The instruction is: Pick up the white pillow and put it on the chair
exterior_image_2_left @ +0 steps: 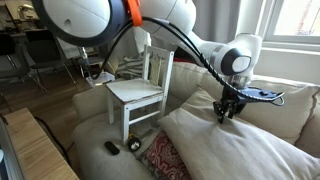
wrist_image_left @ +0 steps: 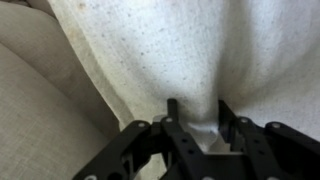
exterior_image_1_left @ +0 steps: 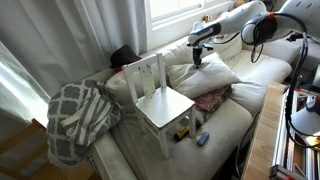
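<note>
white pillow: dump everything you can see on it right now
The white pillow is a large, plain off-white cushion of woven-looking fabric, soft and creased. It lies tilted on the sofa, leaning toward the backrest, not on the chair. The gripper pinches a fold of fabric near its upper part; creases run toward the fingers. A red patterned cushion sits at its front edge.

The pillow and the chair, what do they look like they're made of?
Pillow: apparently woven off-white cloth, matte; the wrist view shows weave and small dark flecks, and it creases softly. Chair: probably white-painted wood, smooth; thin rigid slats and legs, though paint hides the material.
</note>
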